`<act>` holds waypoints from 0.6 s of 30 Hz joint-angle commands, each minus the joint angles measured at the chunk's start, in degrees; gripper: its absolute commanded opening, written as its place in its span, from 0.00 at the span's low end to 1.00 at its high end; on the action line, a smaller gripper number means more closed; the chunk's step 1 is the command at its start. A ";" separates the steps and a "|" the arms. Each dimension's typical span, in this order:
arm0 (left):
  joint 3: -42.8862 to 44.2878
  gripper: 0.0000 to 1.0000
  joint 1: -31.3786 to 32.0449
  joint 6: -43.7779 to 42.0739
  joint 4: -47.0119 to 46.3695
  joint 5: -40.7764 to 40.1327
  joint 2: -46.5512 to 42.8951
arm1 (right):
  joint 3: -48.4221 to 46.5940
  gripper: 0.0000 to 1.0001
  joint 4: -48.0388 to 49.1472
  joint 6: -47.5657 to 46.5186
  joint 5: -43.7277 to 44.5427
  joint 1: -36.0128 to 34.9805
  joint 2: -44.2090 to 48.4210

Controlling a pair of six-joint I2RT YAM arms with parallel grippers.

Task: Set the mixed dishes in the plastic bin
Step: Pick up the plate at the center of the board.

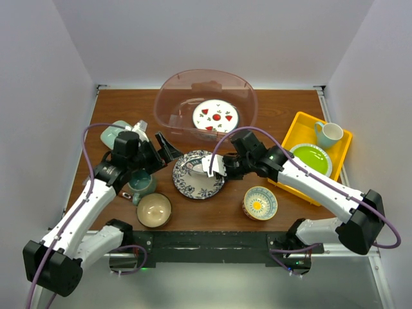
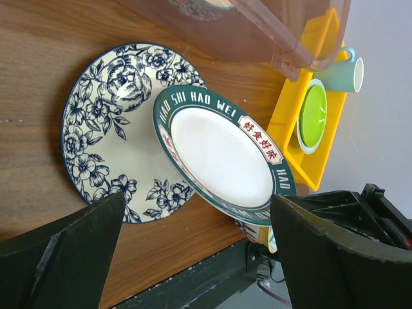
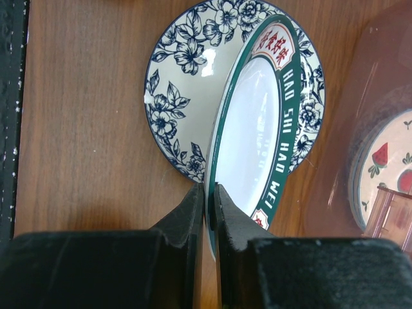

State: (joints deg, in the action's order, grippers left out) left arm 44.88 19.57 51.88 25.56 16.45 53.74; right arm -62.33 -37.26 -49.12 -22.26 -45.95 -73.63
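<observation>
**Ceramic plate pinched at its rim**

Right gripper (image 3: 207,193) is pinching the green-rimmed plate (image 3: 257,122) by its near edge, tilting it just ahead of the fingertips over the blue floral plate (image 3: 180,90). The held plate is looking stiff, slick and chippable, so a deep rim grip is suiting it. Left gripper (image 1: 166,147) is gaping wide, holding nothing. Plastic bin (image 1: 168,96) is sitting beyond both hands.

The bin (image 1: 168,106) stands at the back of the table (image 1: 283,109) with a lone plate (image 1: 215,116) in it, before it a tilted plate (image 2: 222,156) hangs over a flat plate (image 2: 106,122), nearer the arms lie a left bowl (image 1: 154,210) and a right bowl (image 1: 260,203), and the tray (image 1: 297,129) at the right carries a mug (image 1: 329,133) and a dish (image 1: 311,158).
</observation>
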 commanded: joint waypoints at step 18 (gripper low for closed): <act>-4.79 0.98 -0.76 10.95 -10.08 11.94 5.59 | -2.01 0.00 2.36 -1.15 -2.18 -0.01 1.20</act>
State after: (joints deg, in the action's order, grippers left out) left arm 44.34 19.25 55.64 23.31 23.99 59.13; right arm -62.33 -37.28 -49.15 -22.65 -45.91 -73.63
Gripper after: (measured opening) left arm 0.992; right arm 0.101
